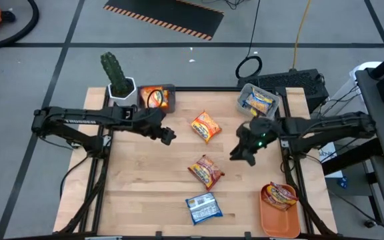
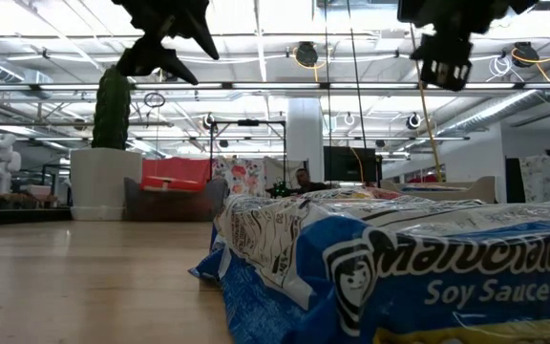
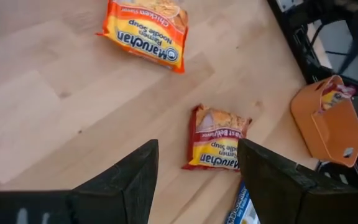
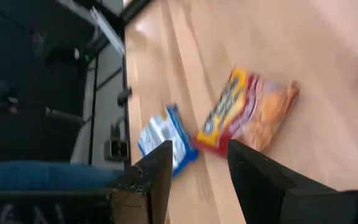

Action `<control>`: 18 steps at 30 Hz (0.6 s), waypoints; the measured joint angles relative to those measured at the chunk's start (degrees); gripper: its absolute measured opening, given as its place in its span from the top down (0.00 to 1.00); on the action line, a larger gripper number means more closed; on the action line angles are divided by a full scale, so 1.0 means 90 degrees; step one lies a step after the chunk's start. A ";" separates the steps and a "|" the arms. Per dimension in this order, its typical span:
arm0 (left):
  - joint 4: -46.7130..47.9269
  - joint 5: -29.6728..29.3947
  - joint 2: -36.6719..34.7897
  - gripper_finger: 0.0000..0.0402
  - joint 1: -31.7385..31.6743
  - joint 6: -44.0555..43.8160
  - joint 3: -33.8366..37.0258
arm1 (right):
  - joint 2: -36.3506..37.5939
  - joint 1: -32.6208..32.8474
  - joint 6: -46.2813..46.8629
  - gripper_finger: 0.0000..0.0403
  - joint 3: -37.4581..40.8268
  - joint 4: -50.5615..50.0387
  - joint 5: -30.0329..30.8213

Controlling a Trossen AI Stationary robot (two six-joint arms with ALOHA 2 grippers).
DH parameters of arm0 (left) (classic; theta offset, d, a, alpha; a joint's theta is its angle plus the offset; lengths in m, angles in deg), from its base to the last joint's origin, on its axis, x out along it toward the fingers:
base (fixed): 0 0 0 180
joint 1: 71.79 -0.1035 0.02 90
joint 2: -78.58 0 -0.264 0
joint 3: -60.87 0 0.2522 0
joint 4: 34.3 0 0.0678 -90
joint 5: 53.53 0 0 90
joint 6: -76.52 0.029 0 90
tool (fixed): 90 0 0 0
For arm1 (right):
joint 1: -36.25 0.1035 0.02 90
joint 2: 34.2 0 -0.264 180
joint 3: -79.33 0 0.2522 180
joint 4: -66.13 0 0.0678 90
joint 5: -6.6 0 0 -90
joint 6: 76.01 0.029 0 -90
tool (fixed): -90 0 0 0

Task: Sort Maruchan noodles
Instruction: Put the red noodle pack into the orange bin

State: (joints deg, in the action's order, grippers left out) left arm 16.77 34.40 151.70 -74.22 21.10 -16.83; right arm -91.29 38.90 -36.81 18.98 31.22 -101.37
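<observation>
Three Maruchan noodle packets lie flat on the wooden table: an orange one (image 1: pixel 206 127) toward the far side, a red-brown one (image 1: pixel 206 171) in the middle, and a blue-white one (image 1: pixel 203 208) near the front edge. My left gripper (image 1: pixel 169 137) hovers open above the table, left of the orange packet. Its wrist view shows the red-brown packet (image 3: pixel 216 138) beyond the fingers. My right gripper (image 1: pixel 239 155) hovers open to the right of the packets. Its wrist view shows the red-brown packet (image 4: pixel 247 112) and the blue one (image 4: pixel 163 134). Both grippers hold nothing.
A grey bin (image 1: pixel 171 90) at the far left holds an orange packet, next to a potted cactus (image 1: pixel 117 77). A clear bin (image 1: pixel 245 90) at the far right holds packets. An orange tray (image 1: pixel 279 217) at the near right holds a red-brown packet (image 1: pixel 280 195).
</observation>
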 joint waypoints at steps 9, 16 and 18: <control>-0.0040 -0.0048 -0.0005 0.44 0.0300 0.0284 0.0270 | -0.0853 0.0769 0.0352 0.55 0.0359 0.0150 0.0545; -0.0128 -0.0006 -0.0002 0.44 0.0858 -0.0656 0.0850 | -0.1689 0.1235 -0.0355 0.46 0.0359 0.0716 0.0944; -0.0324 -0.0005 -0.0002 0.44 0.1065 -0.0822 0.1023 | -0.1955 0.1283 -0.0362 0.45 0.0362 0.0705 0.1000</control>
State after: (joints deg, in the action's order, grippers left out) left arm 13.86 34.35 151.68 -64.63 13.70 -7.62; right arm -108.89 50.44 -40.07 22.23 37.57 -92.37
